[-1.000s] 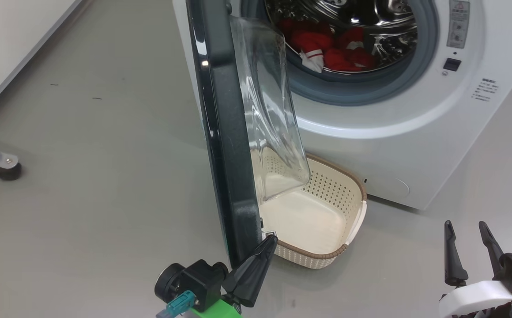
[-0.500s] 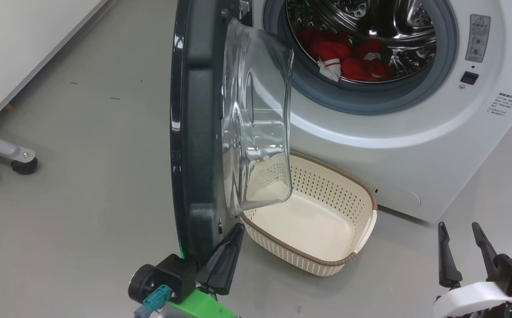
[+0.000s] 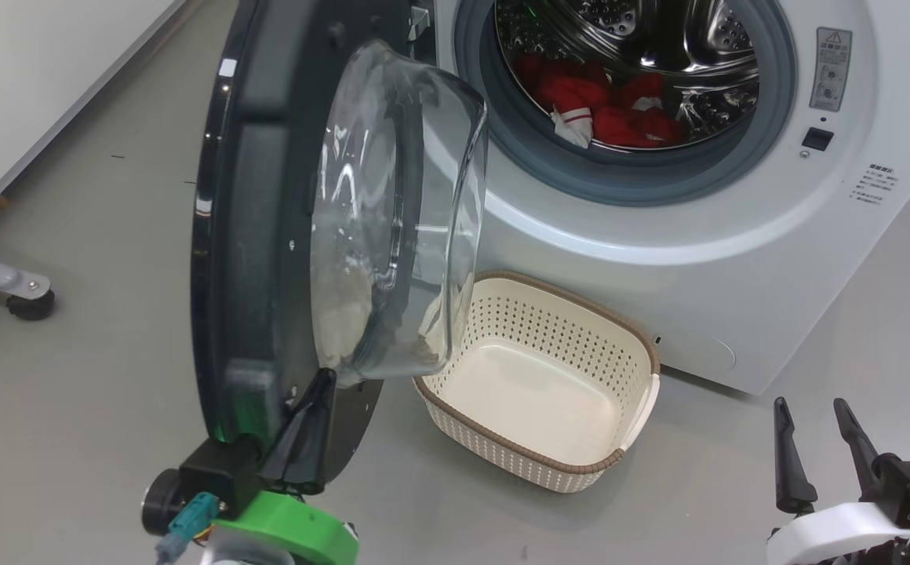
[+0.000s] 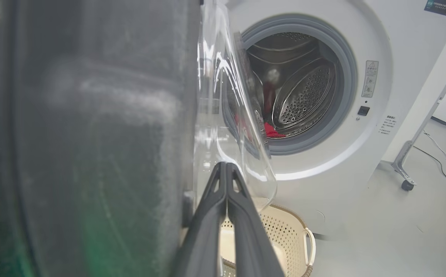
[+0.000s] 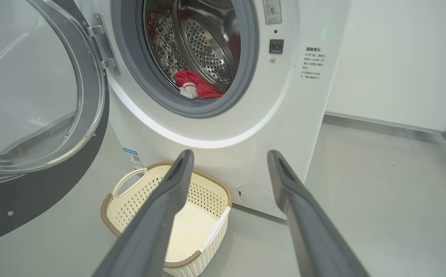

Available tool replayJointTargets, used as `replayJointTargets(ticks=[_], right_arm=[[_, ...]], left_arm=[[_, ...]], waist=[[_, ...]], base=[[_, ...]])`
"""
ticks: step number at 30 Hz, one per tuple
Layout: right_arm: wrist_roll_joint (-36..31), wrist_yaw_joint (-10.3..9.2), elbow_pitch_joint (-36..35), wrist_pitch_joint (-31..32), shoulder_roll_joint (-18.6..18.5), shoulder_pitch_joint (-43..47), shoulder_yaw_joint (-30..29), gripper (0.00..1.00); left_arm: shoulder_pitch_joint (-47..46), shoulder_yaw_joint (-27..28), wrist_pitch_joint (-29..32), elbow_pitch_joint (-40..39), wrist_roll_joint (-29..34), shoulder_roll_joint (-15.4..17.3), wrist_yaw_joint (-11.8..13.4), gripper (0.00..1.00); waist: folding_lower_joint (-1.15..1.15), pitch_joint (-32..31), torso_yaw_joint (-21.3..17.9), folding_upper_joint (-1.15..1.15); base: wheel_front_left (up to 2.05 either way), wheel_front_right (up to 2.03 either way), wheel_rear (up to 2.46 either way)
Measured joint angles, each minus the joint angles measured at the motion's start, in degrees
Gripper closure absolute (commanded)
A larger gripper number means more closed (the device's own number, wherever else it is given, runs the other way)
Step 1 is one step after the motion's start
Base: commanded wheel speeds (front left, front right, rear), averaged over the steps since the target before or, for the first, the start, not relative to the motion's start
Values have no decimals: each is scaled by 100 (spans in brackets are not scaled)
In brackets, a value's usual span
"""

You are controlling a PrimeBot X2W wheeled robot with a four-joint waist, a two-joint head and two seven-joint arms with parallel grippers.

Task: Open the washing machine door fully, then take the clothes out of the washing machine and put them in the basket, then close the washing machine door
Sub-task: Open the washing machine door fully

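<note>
Grey floor [image 3: 94, 235] lay below. Your left fingers [image 3: 304, 439], pressed together, touched the washing machine door [image 3: 255, 235] just above them; it looked stiff, heavy, glossy, so push its rim. Your right fingers [image 3: 789, 463] stood spread, empty.

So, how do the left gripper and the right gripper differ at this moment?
The left gripper is shut, fingers pressed together; the right gripper is open, fingers apart. The left gripper lies against the washing machine door, low on its inner side; the right gripper hangs free above the floor. Both have long dark fingers.
</note>
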Motion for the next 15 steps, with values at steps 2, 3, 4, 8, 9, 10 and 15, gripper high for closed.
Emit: replayJointTargets(ticks=[2,3,4,8,9,10,15], right_arm=[[-1,0,0,0,2,0,-8,0],[-4,0,0,0,3,0,-16,0],[-4,0,1,0,5,0,-27,0],[-5,1,8,0,20,-1,-42,0],[-14,3,14,0,23,-7,-21,0],[-36,5,15,0,32,-12,-10,0],[-41,7,14,0,44,-38,-8,0]], left_arm=[[1,127,-2,21,0,14,0,100],[1,199,-20,35,0,24,4,100],[1,279,-32,53,-1,31,8,100],[2,577,-71,123,-53,73,48,100],[8,661,-80,130,-92,75,48,100],[12,736,-108,143,-131,78,48,100],[18,999,-144,227,-182,114,49,100]], waist=[[0,-3,-14,0],[0,-4,-21,0],[0,-6,-28,0],[0,-8,-59,0],[0,-6,-72,0],[0,-2,-89,0],[0,30,-158,0]], base=[[0,0,0],[0,0,0],[0,0,0],[0,0,0],[0,0,0],[0,0,0],[0,0,0]])
